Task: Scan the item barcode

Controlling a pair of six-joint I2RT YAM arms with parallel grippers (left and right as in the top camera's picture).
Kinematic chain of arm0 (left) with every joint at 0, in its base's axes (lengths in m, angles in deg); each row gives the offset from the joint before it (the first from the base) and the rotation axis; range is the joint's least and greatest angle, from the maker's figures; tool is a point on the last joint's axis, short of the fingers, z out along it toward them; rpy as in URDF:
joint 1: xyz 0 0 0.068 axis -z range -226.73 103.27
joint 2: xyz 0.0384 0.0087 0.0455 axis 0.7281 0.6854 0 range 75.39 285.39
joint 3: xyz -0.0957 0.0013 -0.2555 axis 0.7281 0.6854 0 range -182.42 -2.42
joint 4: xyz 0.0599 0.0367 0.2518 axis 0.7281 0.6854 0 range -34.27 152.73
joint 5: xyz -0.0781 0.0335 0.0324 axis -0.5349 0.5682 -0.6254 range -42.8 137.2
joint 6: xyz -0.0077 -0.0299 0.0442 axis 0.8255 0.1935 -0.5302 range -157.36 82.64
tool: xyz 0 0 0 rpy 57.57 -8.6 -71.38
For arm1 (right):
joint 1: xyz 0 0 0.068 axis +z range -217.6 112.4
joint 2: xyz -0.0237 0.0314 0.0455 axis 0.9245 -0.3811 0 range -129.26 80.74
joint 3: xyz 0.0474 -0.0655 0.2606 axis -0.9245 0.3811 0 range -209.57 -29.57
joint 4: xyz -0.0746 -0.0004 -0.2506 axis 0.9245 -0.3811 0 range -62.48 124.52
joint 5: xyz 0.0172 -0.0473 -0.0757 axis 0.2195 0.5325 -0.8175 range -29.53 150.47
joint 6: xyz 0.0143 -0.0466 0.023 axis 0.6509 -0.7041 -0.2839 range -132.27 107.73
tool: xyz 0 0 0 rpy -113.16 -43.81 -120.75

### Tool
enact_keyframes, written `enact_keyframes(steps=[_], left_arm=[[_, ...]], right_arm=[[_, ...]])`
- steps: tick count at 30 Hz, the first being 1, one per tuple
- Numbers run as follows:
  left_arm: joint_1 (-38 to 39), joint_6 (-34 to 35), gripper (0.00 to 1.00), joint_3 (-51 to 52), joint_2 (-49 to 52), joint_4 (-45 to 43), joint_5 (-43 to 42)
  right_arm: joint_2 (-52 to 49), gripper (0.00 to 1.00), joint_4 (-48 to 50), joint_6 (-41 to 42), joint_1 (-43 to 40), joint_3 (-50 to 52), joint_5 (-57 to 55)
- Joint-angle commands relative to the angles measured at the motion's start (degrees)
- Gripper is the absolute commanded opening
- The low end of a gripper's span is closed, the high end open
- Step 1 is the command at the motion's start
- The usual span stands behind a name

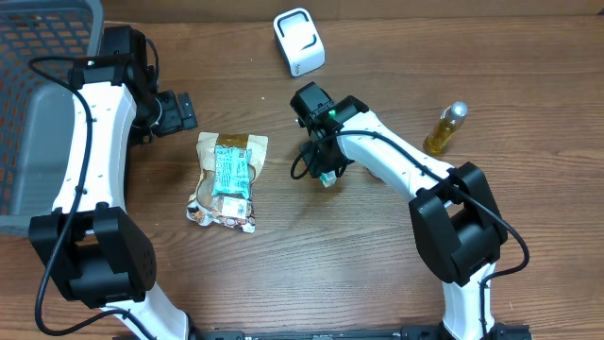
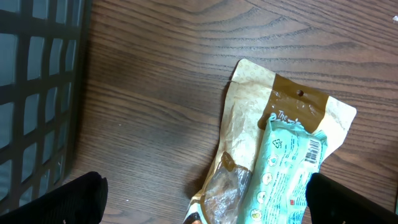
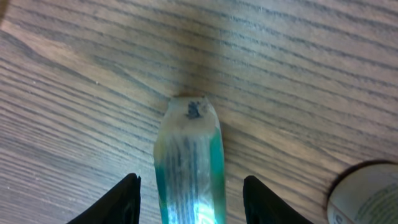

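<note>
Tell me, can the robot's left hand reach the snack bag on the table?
Probably yes. The left hand is open and close beside the snack bag, with only bare table between them. The basket sits on its other side, out of the way.

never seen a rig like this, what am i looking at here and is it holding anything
Two robot arms stand at a wooden table. One picture looks down from above; the other two come from a camera on each wrist. On the table lie a snack bag with a teal packet on it, a white device, probably the scanner, and an amber bottle; a dark basket sits at one edge. The left hand is open near the bag, holding nothing. The right hand has its fingers either side of a small clear-and-teal tube, with gaps showing, so no grip is visible.
</note>
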Motion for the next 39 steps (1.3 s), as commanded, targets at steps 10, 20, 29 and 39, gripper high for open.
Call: enact_keyframes(steps=[10, 20, 29, 39], left_arm=[[0.4, -0.9, 1.0, 0.1, -0.3, 0.1, -0.4], [0.4, -0.9, 0.99, 0.1, -0.3, 0.1, -0.4], [0.4, -0.9, 1.0, 0.1, -0.3, 0.1, -0.4], [0.4, -0.9, 1.0, 0.1, -0.3, 0.1, -0.4]], right_arm=[[0.4, 0.4, 2.9, 0.1, 0.2, 3.4, -0.6], [0.4, 0.27, 3.6, 0.1, 0.2, 3.4, -0.6], [0.4, 0.27, 3.6, 0.1, 0.2, 3.4, -0.5], [0.4, 0.23, 3.4, 0.1, 0.2, 3.4, -0.5]])
